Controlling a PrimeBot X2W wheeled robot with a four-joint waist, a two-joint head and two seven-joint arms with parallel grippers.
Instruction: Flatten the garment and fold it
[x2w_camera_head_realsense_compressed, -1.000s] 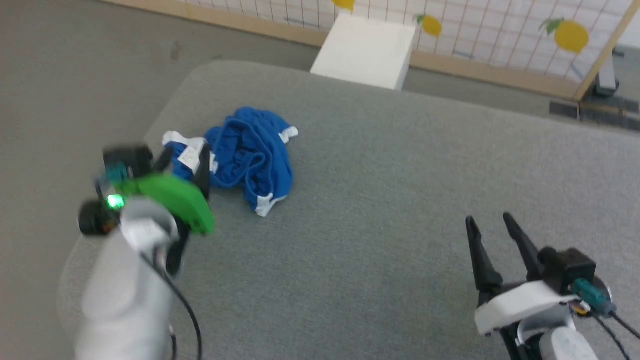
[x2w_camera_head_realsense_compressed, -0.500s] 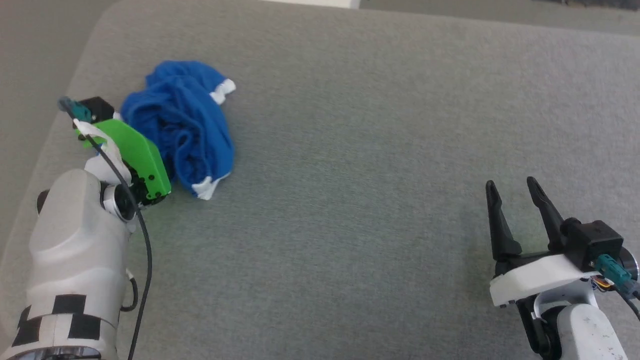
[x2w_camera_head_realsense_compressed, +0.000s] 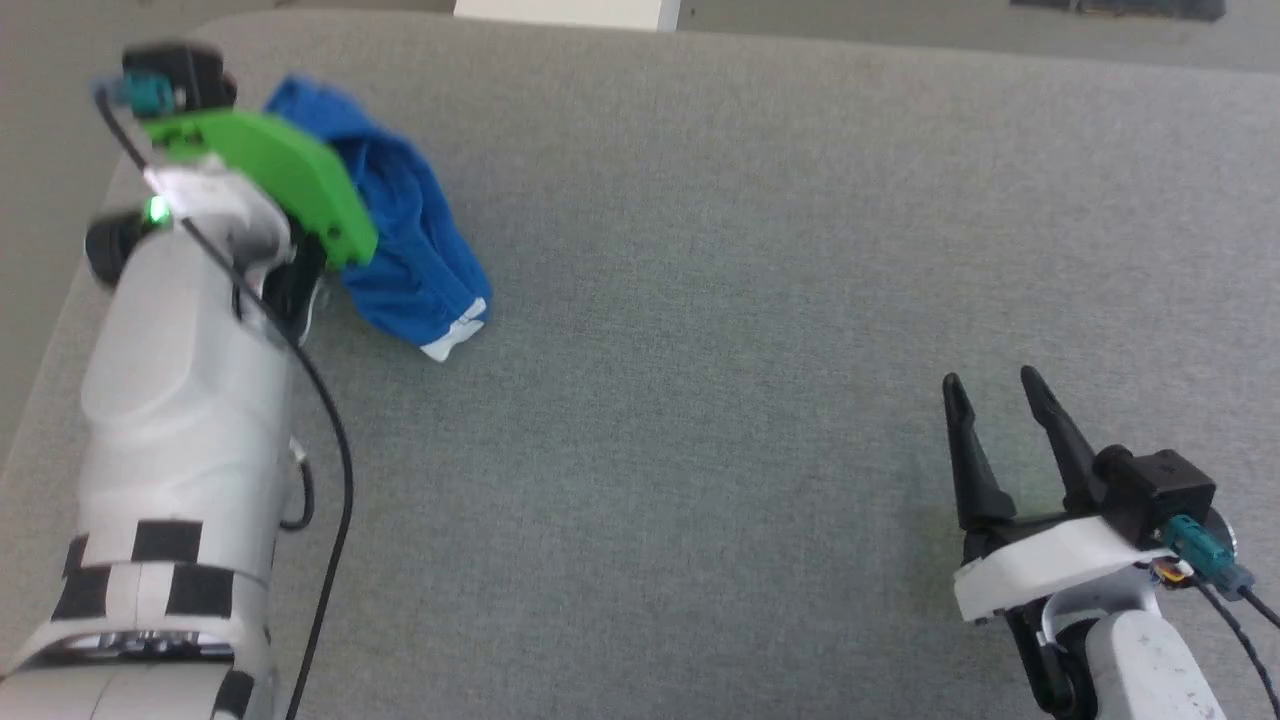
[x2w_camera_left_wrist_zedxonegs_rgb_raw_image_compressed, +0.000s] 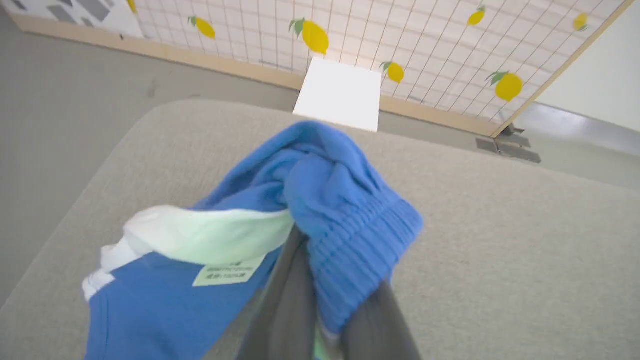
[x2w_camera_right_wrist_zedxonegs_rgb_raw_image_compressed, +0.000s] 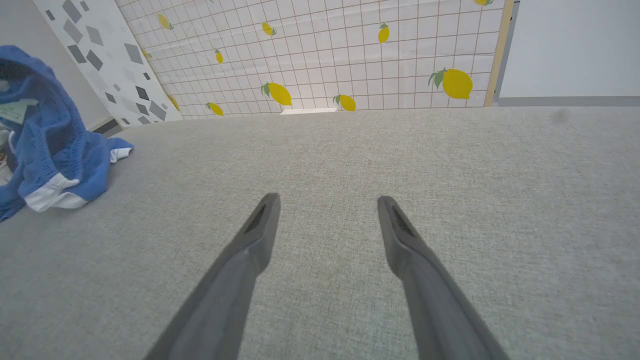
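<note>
The garment (x2w_camera_head_realsense_compressed: 410, 260) is a crumpled bright blue bundle with white trim at the far left of the grey padded surface. In the left wrist view my left gripper (x2w_camera_left_wrist_zedxonegs_rgb_raw_image_compressed: 320, 260) is shut on the garment (x2w_camera_left_wrist_zedxonegs_rgb_raw_image_compressed: 330, 190): blue ribbed fabric and a white band with a small label bunch up between and over the dark fingers. In the head view the arm's green wrist mount (x2w_camera_head_realsense_compressed: 270, 170) covers the fingers and the garment's left part. My right gripper (x2w_camera_head_realsense_compressed: 988, 380) stands open at the lower right, far from the garment (x2w_camera_right_wrist_zedxonegs_rgb_raw_image_compressed: 55, 145), with nothing between its fingers (x2w_camera_right_wrist_zedxonegs_rgb_raw_image_compressed: 260, 230).
The grey padded surface (x2w_camera_head_realsense_compressed: 720, 300) stretches wide between the two arms. Its rounded left edge runs close beside the garment, with floor (x2w_camera_left_wrist_zedxonegs_rgb_raw_image_compressed: 60, 100) beyond. A white box (x2w_camera_left_wrist_zedxonegs_rgb_raw_image_compressed: 340, 92) stands behind the far edge, before a lattice screen with lemon pictures (x2w_camera_left_wrist_zedxonegs_rgb_raw_image_compressed: 425, 35).
My left gripper has gone from open to shut on the garment's left side, and the bundle has been drawn out longer. The head camera has shifted. The right gripper stays open.
</note>
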